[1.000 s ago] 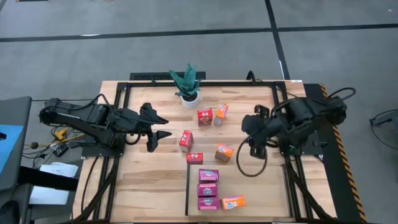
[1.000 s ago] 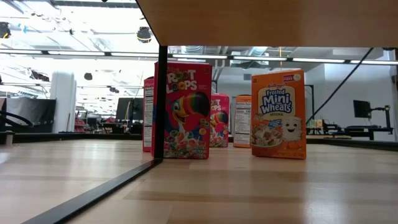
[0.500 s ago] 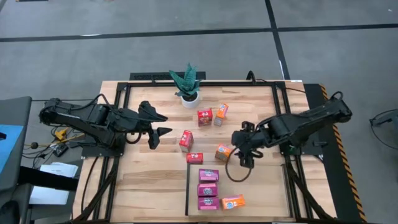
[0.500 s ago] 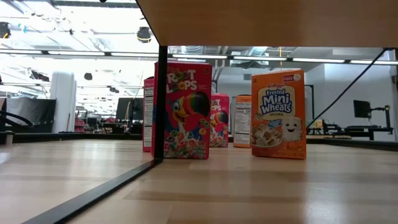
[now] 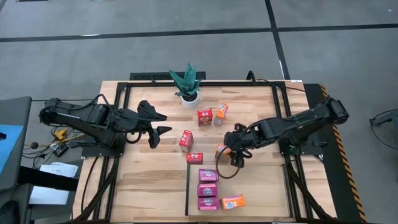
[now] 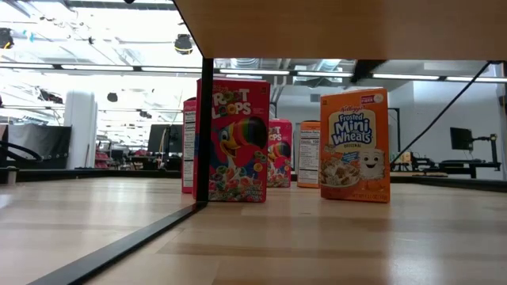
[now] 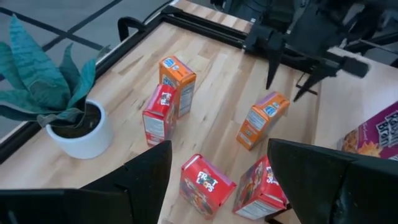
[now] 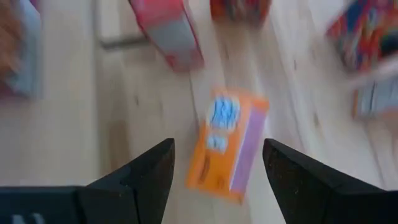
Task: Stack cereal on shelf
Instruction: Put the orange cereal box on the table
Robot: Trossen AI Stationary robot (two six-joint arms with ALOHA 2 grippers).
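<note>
In the right wrist view the whole scene is smeared: we can make out an orange box (image 8: 227, 144) between the right gripper's (image 8: 217, 180) spread fingers, but its print is unreadable. From above, that gripper (image 5: 231, 148) covers part of this box. In the low view a red box (image 6: 232, 140) hides most of another red one (image 6: 189, 144), and the shelf's (image 6: 333, 24) underside fills the top, cut off by the frame.

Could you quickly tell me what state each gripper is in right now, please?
Left gripper: open, holding nothing, hovering left of the red boxes.
Right gripper: open, empty, poised above the orange cereal box standing on the table.
</note>
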